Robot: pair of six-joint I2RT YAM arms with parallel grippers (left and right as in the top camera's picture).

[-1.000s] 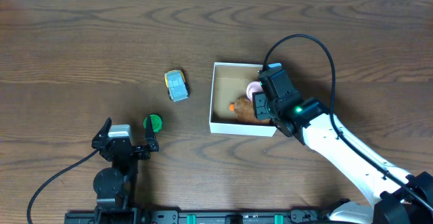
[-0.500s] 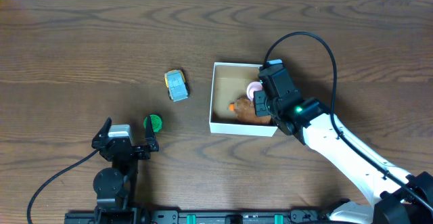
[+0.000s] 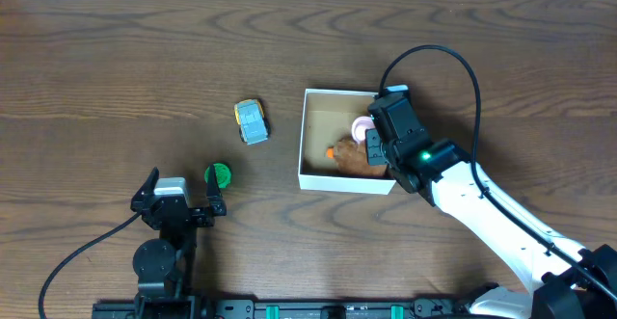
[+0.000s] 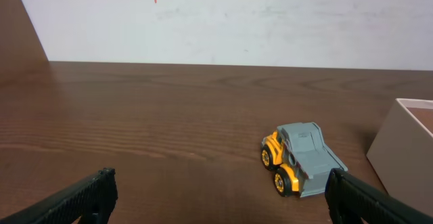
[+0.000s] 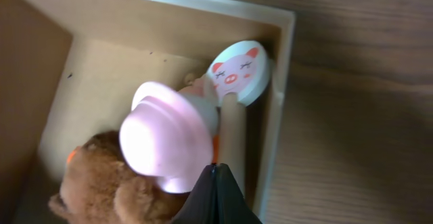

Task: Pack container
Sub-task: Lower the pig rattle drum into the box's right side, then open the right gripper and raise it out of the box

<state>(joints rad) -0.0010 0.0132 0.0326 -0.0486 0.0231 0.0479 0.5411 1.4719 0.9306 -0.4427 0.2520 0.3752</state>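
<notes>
The container (image 3: 337, 183) is a square white-walled box with a tan inside, right of the table's middle. In it lie a brown plush toy (image 3: 352, 158) and a pink toy (image 3: 362, 126). My right gripper (image 3: 371, 148) hovers over the box's right side. In the right wrist view its fingertips (image 5: 215, 173) are pressed together, shut on nothing, just above the pink toy (image 5: 166, 136) and its pig-face disc (image 5: 238, 72); the plush (image 5: 101, 183) lies beside them near the container wall (image 5: 169, 7). My left gripper (image 3: 181, 196) stands open near the front left.
A yellow and grey toy truck (image 3: 252, 121) sits left of the container. In the left wrist view the truck (image 4: 301, 160) lies ahead of my open gripper (image 4: 220, 197), with the container's corner (image 4: 399, 149) at the right. A small green object (image 3: 220, 174) lies by the left gripper.
My right gripper's jaws have come together over the container, and the arm has shifted very slightly. The left arm and the toys have not moved.
</notes>
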